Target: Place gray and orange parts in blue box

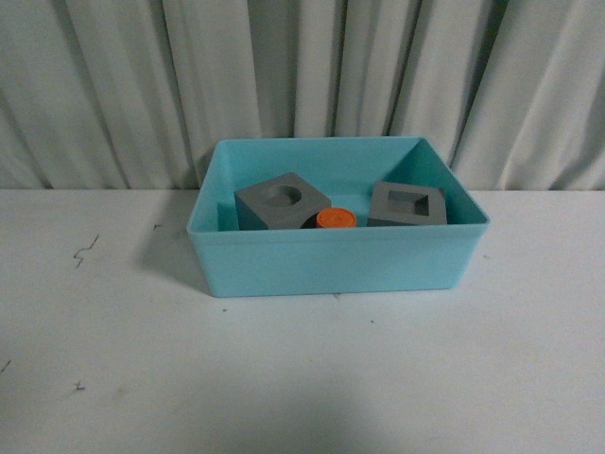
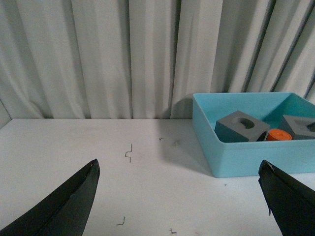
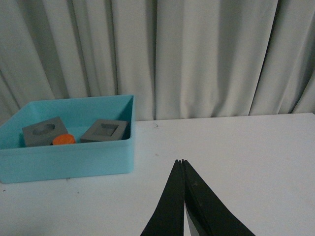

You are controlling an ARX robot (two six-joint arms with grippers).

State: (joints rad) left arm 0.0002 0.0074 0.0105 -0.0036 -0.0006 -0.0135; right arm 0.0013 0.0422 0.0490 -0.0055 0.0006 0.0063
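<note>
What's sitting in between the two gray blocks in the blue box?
The orange cylinder sits between the cube with the round recess and the cube with the square recess, inside the blue box. The front view shows it best.

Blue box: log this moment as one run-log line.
blue box: holds round-recess gray cube, orange cylinder, square-recess gray cube | left gripper: open, empty | right gripper: shut, empty
</note>
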